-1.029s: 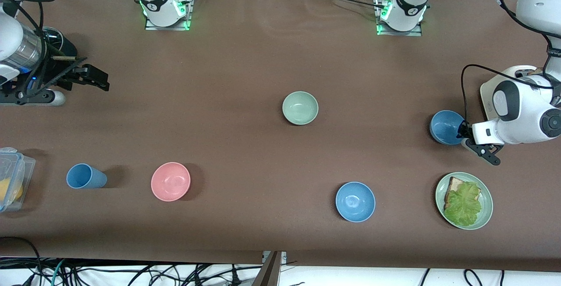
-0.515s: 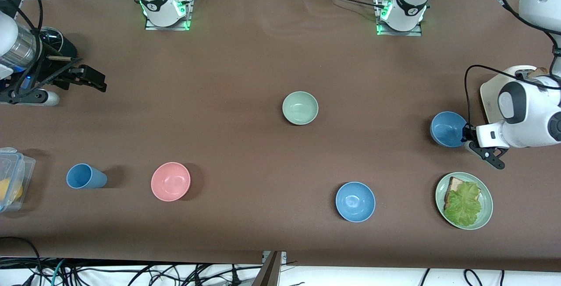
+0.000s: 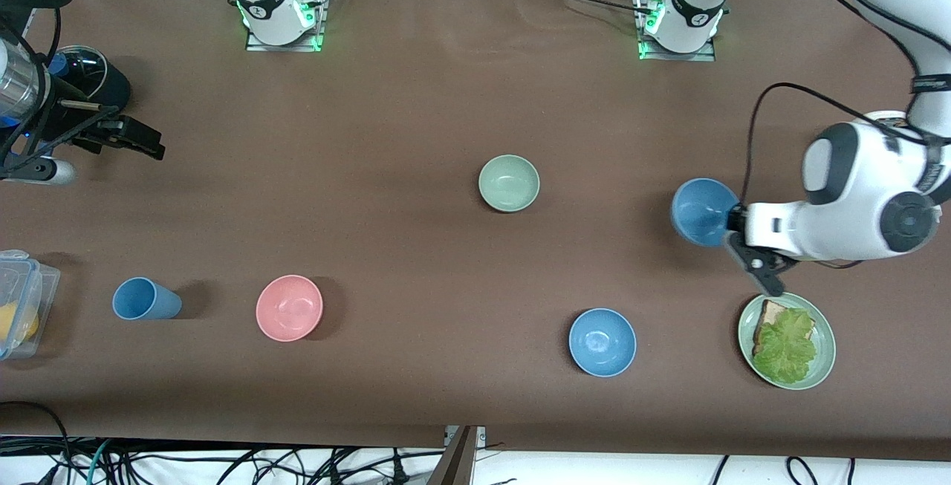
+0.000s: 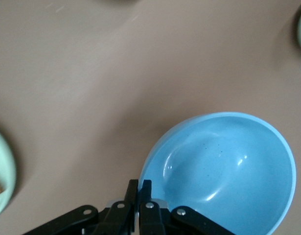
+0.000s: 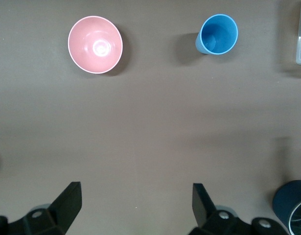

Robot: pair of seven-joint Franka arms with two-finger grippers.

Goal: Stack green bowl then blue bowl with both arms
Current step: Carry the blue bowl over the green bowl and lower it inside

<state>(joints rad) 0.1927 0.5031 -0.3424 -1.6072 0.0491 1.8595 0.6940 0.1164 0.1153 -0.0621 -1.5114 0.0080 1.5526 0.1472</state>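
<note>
Table [image 3: 416,99]: brown, cluttered. Left gripper [image 3: 732,226] clamps the blue bowl [image 3: 700,210] by its rim, airborne near the left arm's end. Right gripper [image 5: 135,200] waits, spread wide. Green bowl [image 3: 509,183] sits mid-table, empty. Recommend level carriage, centring above it before lowering.

No words, numbers or signs can be read on anything here; the small dark marks on the arms are too tiny to make out.
</note>
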